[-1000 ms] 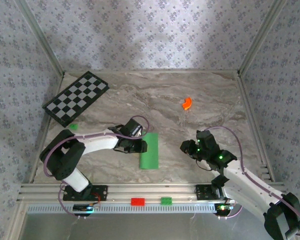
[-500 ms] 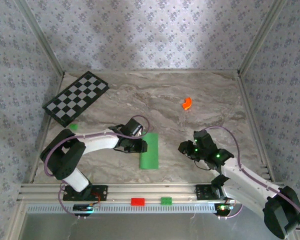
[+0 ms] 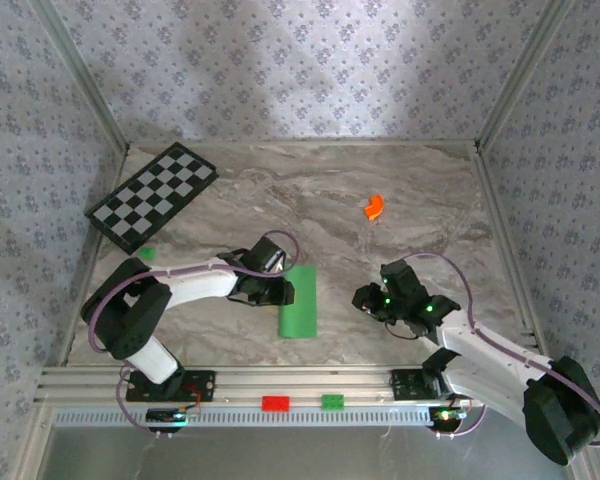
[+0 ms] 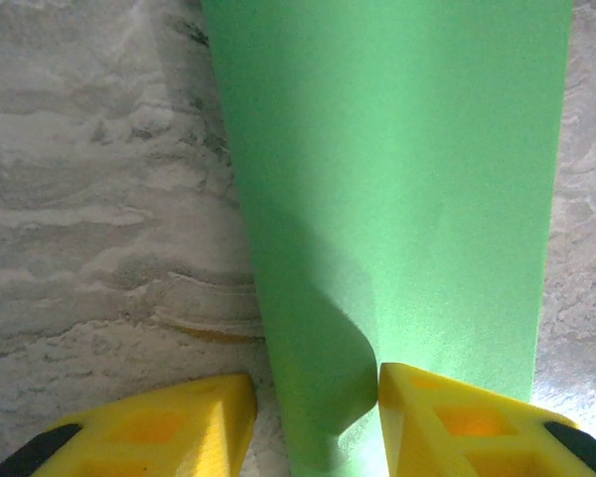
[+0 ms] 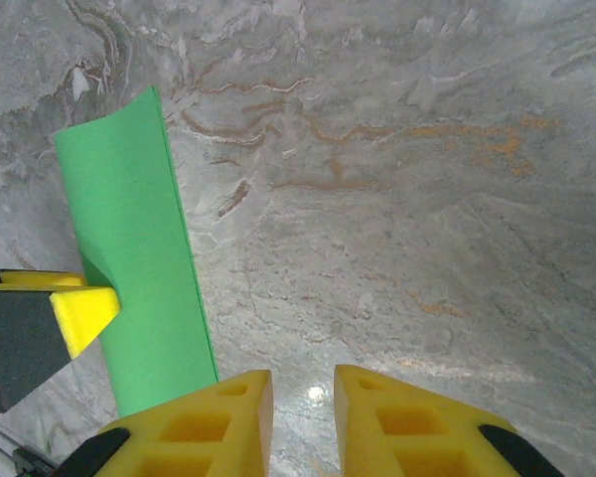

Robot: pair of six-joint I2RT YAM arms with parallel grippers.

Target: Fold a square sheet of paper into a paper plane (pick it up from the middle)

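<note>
Lately our right gripper (image 3: pixel 366 297) has edged left toward the bright green folded paper sheet (image 3: pixel 301 305) lying mid-way on the grey marbled desk (image 3: pixel 380 190) — jaws slightly parted, empty. Our left gripper (image 4: pixel 318 397) straddles its curled left edge, jaws unclosed — a two-handed fold looks next.

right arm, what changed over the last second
The right claw edged left toward the paper, taking hold of nothing. The left claw stayed at the paper's left edge, and the paper did not move.
</note>
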